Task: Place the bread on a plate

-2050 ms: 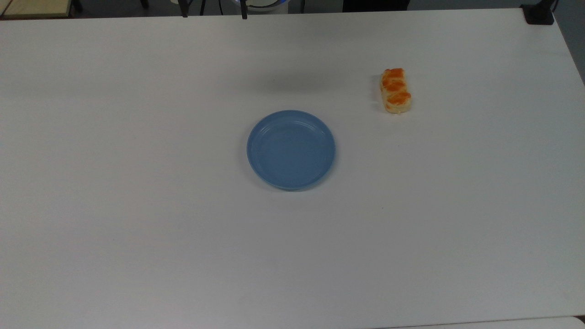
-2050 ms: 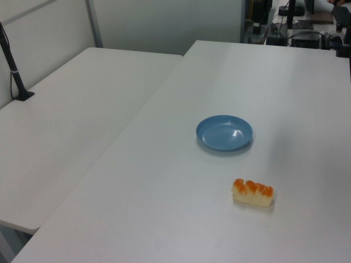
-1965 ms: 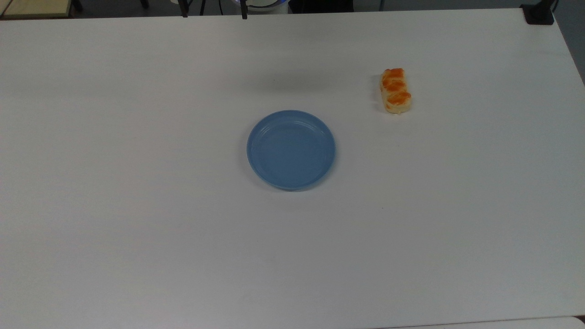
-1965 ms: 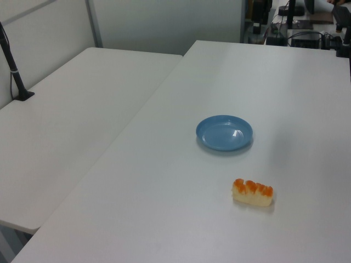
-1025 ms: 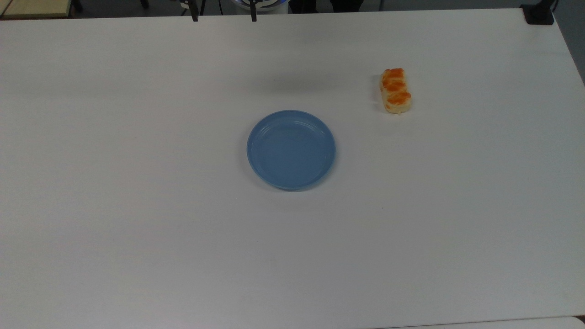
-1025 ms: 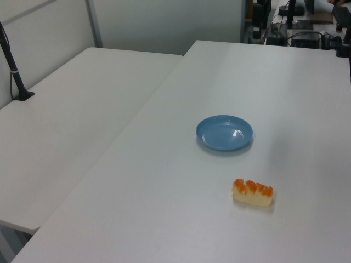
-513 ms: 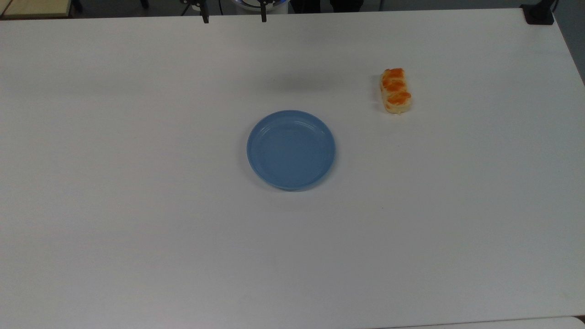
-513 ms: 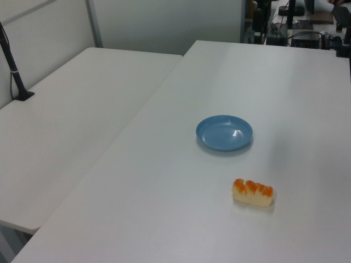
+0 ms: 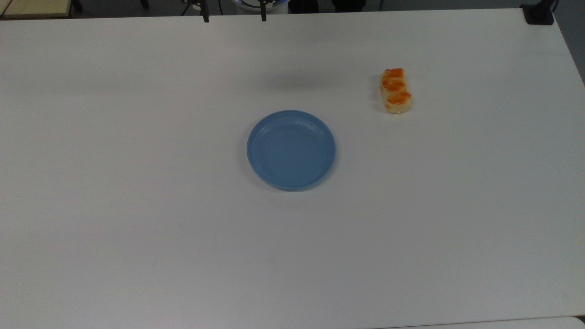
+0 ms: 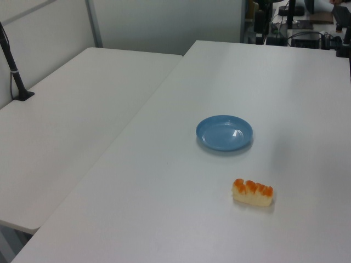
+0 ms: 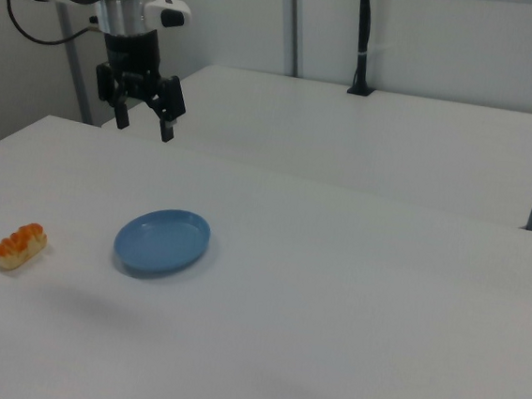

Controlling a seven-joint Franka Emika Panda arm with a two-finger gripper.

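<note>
I see the bread lying flat on the white table, top side up: a small oblong pale-yellow loaf with orange-brown glazed bumps in a row along its length. In the top view it sits toward the upper right, long axis running roughly up and down the picture. In the left view it lies nearer the camera than the plate; in the right view it is at the right view's left, near the table edge.

The plate is round, light blue, with a raised rim and faint rings inside. It rests near the table's middle with nothing on it. Bread and plate are well apart, with bare table between them in all three views.

The tool hangs in the air above the far side of the table as the right view shows it, pointing down, its two black fingers spread apart and holding nothing. In the top view the fingertips show at the upper edge. Its shadow falls as a faint grey patch on the table beyond the plate.

A second white table adjoins at the left view's left, carrying a black post. Nothing lies between tool and bread.
</note>
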